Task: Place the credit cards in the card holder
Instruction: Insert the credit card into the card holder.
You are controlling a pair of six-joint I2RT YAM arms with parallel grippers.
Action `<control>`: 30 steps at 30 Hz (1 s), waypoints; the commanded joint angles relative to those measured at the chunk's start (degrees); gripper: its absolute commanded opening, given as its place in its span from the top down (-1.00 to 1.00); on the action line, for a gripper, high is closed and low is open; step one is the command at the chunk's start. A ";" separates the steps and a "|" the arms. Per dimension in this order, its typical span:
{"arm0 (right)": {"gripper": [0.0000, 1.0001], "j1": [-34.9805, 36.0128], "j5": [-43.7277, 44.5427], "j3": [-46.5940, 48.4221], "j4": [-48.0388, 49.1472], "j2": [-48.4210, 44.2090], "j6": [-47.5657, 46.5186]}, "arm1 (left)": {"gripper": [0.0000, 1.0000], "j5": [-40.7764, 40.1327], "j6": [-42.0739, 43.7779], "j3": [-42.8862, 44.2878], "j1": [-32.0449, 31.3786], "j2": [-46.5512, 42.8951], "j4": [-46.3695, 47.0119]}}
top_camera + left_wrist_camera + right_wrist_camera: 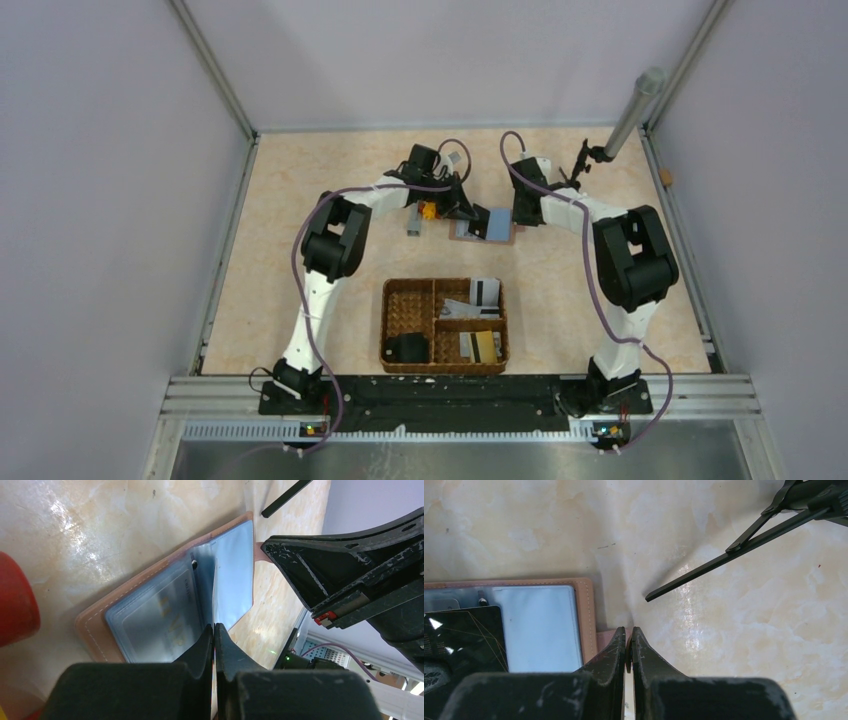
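The card holder (487,226) lies open at the far middle of the glossy, cream marbled table (290,180), between the two hands. It is flat, with a tan stitched leather-like cover and clear, pale blue plastic sleeves. A pale card with gold lettering (160,617) shows through one of them. The left hand (214,632) is closed on a thin black card, holding it on edge. The right hand (628,637) is closed with its scuffed black tips at the holder's small brown tab on the right edge. Whether it pinches that tab cannot be told.

A thin black strut (724,555) slants over the table just right of that hand, below a grey pole (634,110) in the far right corner. A small orange and grey object (422,213) sits just left of the left hand. Nearer, well apart from the holder, stands a woven brown basket (386,325). The other credit cards (484,291), white, grey and gold, lie in its right compartments, and a black block (405,348) sits in its near left one.
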 commanded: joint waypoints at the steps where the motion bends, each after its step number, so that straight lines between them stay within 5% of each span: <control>1: 1.00 -0.09 0.31 2.72 0.61 0.79 -0.01 | 1.00 -0.97 -1.38 -1.03 0.23 -0.13 3.60; 30: 1.00 -0.05 1.14 3.24 0.25 1.15 -0.14 | 1.00 -8.25 -11.22 -12.66 0.66 -5.08 17.07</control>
